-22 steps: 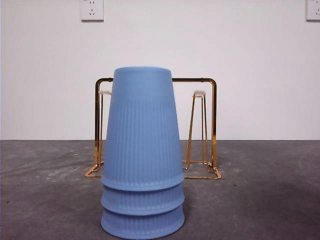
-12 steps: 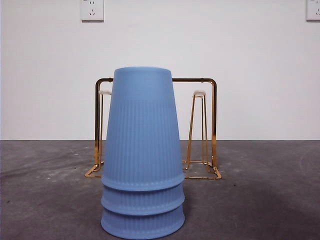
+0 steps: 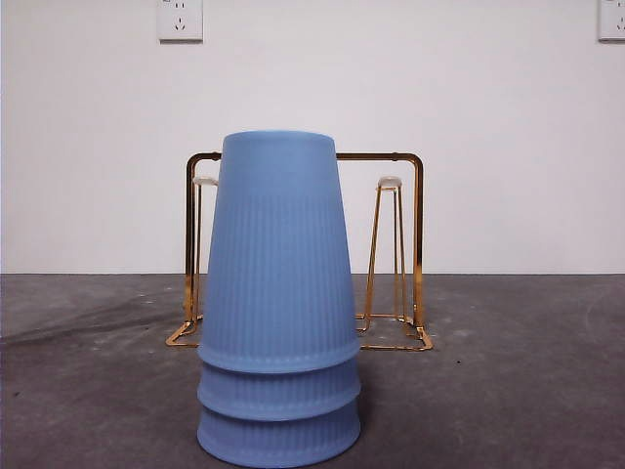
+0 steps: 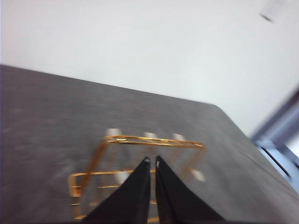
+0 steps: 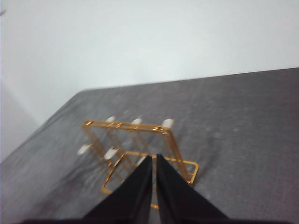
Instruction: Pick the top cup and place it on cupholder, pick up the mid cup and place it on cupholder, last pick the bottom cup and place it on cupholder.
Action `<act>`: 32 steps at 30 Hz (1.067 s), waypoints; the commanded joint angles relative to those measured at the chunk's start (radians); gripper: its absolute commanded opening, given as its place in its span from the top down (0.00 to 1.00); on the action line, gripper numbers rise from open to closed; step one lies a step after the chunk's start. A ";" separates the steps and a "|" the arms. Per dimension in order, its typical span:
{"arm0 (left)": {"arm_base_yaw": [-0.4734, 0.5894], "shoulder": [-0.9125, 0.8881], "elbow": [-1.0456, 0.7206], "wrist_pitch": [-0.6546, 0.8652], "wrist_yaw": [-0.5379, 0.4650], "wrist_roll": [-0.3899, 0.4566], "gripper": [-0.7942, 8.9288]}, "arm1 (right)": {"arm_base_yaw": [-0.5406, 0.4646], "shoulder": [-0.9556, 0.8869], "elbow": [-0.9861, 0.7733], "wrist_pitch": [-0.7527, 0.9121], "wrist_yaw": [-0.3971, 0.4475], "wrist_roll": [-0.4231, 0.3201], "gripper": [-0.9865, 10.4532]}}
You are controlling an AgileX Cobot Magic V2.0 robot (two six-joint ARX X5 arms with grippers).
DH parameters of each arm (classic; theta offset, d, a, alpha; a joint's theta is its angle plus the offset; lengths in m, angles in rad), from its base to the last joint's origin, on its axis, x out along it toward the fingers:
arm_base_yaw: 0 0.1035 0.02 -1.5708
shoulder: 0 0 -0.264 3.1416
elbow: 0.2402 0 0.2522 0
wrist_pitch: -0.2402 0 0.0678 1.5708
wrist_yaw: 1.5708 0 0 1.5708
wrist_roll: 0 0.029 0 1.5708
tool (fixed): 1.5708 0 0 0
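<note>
Three blue ribbed cups stand upside down, nested in one stack, at the table's front: the top cup, the mid cup's rim and the bottom cup's rim. Behind the stack stands the gold wire cupholder, its white-capped prongs bare. No arm shows in the front view. My left gripper is shut and hangs well short of the cupholder. My right gripper is shut too, well short of the cupholder from the other side. The cups are out of both wrist views.
The dark grey table runs back to a white wall with two sockets. In the left wrist view the table's far edge shows, with a dark frame beyond it.
</note>
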 commanded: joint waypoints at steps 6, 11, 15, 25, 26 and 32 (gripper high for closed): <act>-0.159 0.167 0.262 -0.211 0.140 0.223 0.90 | 0.189 0.157 0.280 -0.196 -0.018 -0.221 0.90; -0.200 0.196 0.333 -0.334 0.216 0.391 0.90 | 0.285 0.191 0.343 -0.284 -0.018 -0.320 0.90; -0.203 0.189 0.334 -0.340 0.216 0.391 0.89 | 0.296 0.191 0.342 -0.286 -0.018 -0.312 0.90; -0.203 0.194 0.334 -0.335 0.216 0.392 0.43 | 0.296 0.191 0.342 -0.299 -0.018 -0.280 0.51; -0.203 0.194 0.334 -0.334 0.216 0.392 0.38 | 0.296 0.191 0.342 -0.299 -0.018 -0.278 0.46; -0.203 0.194 0.334 -0.333 0.216 0.391 0.33 | 0.297 0.203 0.343 -0.302 -0.018 -0.233 0.40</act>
